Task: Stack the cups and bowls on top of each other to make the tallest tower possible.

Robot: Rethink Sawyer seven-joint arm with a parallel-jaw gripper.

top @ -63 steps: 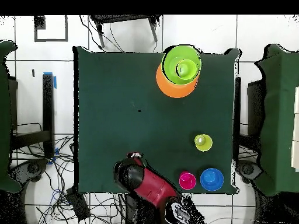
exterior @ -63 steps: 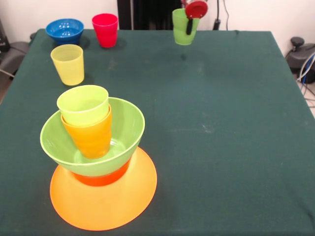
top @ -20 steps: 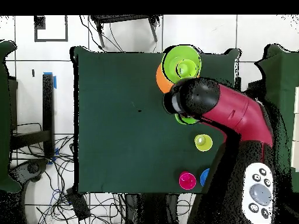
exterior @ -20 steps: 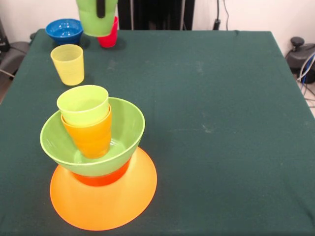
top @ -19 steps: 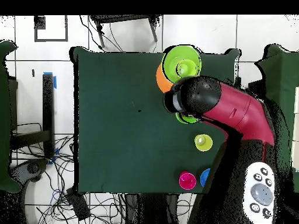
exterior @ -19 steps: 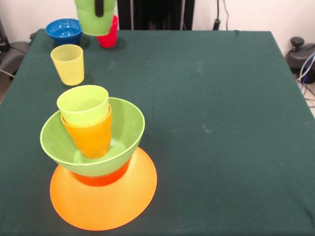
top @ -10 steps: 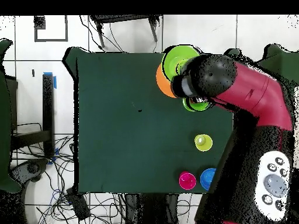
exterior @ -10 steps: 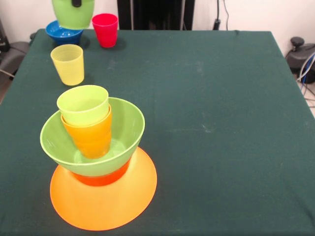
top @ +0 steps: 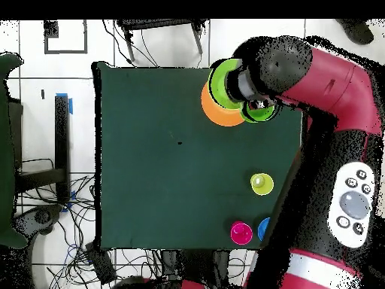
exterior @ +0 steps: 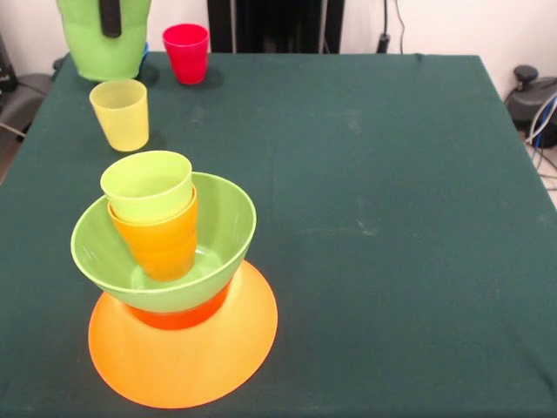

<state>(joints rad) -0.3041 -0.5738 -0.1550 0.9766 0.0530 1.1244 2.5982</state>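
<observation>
Gripper (exterior: 110, 13) holds tight the green cup (exterior: 103, 43) up in the air, beyond the tower (exterior: 170, 279).

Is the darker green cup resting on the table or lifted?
Lifted. In the front view the darker green cup hangs upright at the top edge, held by the gripper, above the table.
</observation>
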